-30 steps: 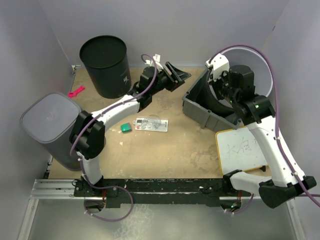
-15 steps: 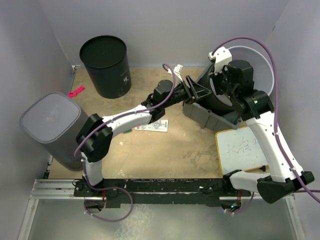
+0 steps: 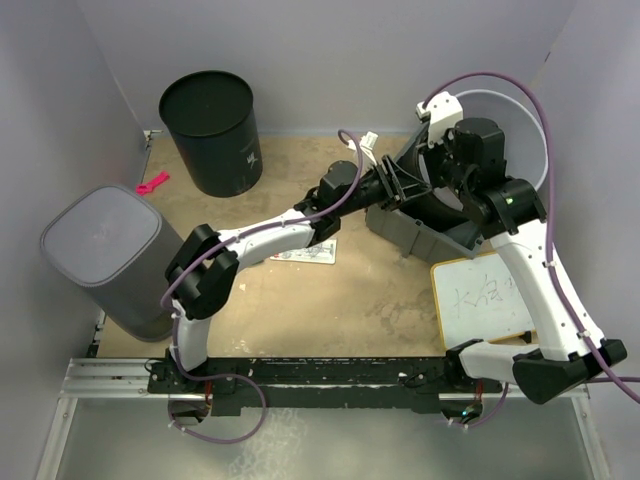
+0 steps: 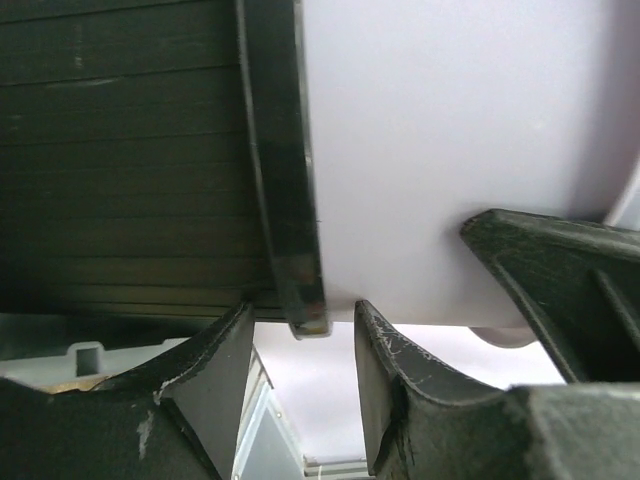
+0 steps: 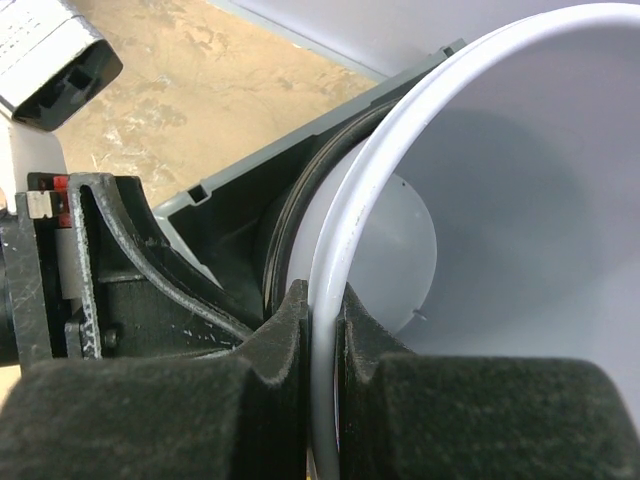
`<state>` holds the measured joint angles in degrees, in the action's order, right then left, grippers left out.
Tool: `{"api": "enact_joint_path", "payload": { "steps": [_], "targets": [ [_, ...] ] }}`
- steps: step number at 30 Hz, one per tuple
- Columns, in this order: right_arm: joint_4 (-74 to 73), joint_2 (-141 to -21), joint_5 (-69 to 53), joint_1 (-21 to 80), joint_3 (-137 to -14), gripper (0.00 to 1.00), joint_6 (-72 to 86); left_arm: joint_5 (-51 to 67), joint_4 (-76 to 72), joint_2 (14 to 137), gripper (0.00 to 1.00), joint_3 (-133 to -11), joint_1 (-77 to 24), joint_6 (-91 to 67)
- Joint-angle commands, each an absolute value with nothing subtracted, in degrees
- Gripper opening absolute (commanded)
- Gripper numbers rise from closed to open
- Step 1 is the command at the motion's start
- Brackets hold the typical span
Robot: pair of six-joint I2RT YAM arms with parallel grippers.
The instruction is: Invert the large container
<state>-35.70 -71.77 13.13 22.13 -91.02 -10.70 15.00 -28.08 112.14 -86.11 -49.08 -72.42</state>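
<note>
White large container (image 5: 520, 180) lay tipped against the grey bin (image 3: 405, 228), back right.
Its rim stayed pinched in the right gripper (image 5: 322, 330); the left gripper (image 4: 300, 345) had advanced, jaws narrower but apart, straddling a dark rim (image 4: 285, 200).

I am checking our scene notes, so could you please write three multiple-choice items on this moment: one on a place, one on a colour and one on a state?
1. Where on the table does the black round bin stand?
A. far left corner
B. near right corner
C. dead centre

2. What colour is the small item by the left wall?
A. green
B. pink
C. yellow

3. How is the right gripper?
A. wide open, holding nothing
B. shut on the rim of the white bucket
C. lying flat on the table

Key: 1 A, it stands at the back left; 2 B, it shows bright pink; 3 B, both fingers pinch the rim.
</note>
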Motion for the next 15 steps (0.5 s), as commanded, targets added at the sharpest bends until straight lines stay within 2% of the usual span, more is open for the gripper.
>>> {"api": "enact_joint_path", "payload": {
  "steps": [1, 3, 7, 11, 12, 15],
  "targets": [
    [-26.63, -70.35, 14.42, 22.32, -95.62, 0.00, -12.14, 15.32, -31.32, 112.23, 0.41, -90.06, -50.02, -73.52],
    [-26.63, -70.27, 14.19, 22.33, -95.70, 0.00, -11.93, 14.92, -30.92, 112.56, 0.40, -90.78, -50.30, -73.50],
    [-26.77, -70.22, 13.24, 22.33, -96.16, 0.00, -11.27, 14.65, -29.13, 114.32, 0.28, -92.76, -50.45, -73.51],
    [-28.20, -70.10, 13.18, 22.32, -97.40, 0.00, -11.40, 13.42, -27.57, 114.69, 0.03, -92.83, -50.45, -73.57],
    [-28.54, -70.00, 13.18, 22.32, -97.67, 0.00, -11.54, 13.10, -27.29, 114.73, 0.00, -92.76, -50.45, -73.50],
    [-29.81, -69.66, 12.81, 22.37, -98.82, 0.00, -12.42, 11.54, -25.14, 114.66, 0.00, -92.73, -50.29, -73.46]
  ]
}}
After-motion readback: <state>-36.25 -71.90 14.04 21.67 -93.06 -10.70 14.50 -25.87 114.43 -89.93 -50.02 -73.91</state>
